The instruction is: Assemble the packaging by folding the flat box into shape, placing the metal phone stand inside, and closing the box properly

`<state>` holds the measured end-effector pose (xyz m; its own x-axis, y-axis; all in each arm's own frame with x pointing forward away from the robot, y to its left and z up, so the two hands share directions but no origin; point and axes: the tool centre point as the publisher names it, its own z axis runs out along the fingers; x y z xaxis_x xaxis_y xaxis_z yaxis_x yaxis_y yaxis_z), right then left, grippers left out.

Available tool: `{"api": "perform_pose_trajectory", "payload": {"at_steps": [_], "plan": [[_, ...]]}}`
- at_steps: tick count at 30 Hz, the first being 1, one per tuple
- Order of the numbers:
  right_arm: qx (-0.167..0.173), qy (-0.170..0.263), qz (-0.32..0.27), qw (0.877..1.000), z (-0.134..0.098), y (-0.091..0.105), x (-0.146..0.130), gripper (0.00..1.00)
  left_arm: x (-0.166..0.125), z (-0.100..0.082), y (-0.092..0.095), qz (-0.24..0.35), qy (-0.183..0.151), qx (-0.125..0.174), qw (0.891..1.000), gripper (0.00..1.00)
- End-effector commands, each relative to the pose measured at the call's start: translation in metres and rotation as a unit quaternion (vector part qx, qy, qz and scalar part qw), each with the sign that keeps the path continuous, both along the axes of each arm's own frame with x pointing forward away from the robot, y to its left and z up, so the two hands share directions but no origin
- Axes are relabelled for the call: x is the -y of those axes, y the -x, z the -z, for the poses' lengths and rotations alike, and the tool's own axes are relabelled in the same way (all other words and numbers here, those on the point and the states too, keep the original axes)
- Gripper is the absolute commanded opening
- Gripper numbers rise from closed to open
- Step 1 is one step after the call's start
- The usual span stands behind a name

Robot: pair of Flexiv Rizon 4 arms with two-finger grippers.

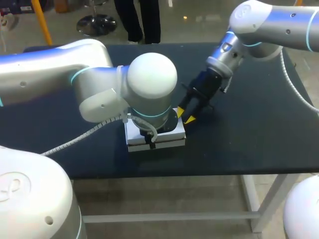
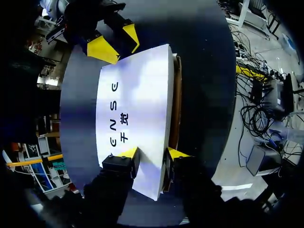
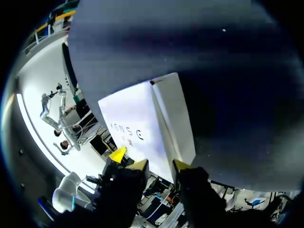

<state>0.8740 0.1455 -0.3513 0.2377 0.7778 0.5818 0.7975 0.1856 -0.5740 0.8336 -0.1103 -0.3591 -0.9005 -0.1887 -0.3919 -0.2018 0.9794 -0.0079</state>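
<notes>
A white box (image 1: 160, 140) with dark print lies on the dark table, mostly hidden under my left arm in the head view. In the left wrist view the box (image 2: 137, 109) shows a brown strip along one long edge. My left gripper (image 2: 152, 156) stands open astride that edge at the box's near end, one tip over the white top, the other outside the brown side. My right gripper (image 1: 185, 114) is open at the box's far right corner; both its tips (image 2: 116, 42) sit just off the far end. From the right wrist the box (image 3: 137, 118) lies ahead of that gripper (image 3: 154, 166). No phone stand shows.
The dark table (image 1: 249, 134) stretches bare to the right of the box and toward its front edge (image 1: 209, 172). My bulky left arm (image 1: 99, 89) hangs low over the table's left half and the box.
</notes>
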Motion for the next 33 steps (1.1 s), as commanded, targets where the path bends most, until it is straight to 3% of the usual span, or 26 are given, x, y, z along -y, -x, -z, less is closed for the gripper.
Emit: {"api": "perform_pose_trajectory", "payload": {"at_steps": [1,7,9,11,17,26,33], "plan": [[0.013,0.000,0.007,1.000,-0.006,0.005,0.004,0.36,0.002,0.001,0.001,-0.002,-0.003,0.001,1.000,0.40],[0.047,-0.002,0.004,0.999,-0.018,0.012,0.002,0.30,0.001,0.002,0.001,-0.003,-0.002,-0.001,1.000,0.41],[0.060,0.000,-0.001,0.998,-0.020,0.016,-0.003,0.22,0.001,0.003,0.001,-0.004,-0.002,-0.002,1.000,0.41],[0.073,0.004,-0.008,0.997,-0.021,0.020,-0.008,0.00,0.001,0.003,0.001,-0.004,-0.001,-0.003,1.000,0.41],[0.105,0.009,-0.020,0.994,-0.022,0.028,-0.012,0.00,0.001,0.004,0.001,-0.005,-0.001,-0.003,1.000,0.41],[0.127,0.000,-0.020,0.992,-0.021,0.046,-0.006,0.00,-0.001,0.004,0.000,-0.006,0.000,-0.003,1.000,0.42],[0.129,0.005,-0.017,0.992,-0.009,0.050,-0.005,0.00,-0.001,0.004,0.000,-0.006,0.001,-0.004,1.000,0.42]]}}
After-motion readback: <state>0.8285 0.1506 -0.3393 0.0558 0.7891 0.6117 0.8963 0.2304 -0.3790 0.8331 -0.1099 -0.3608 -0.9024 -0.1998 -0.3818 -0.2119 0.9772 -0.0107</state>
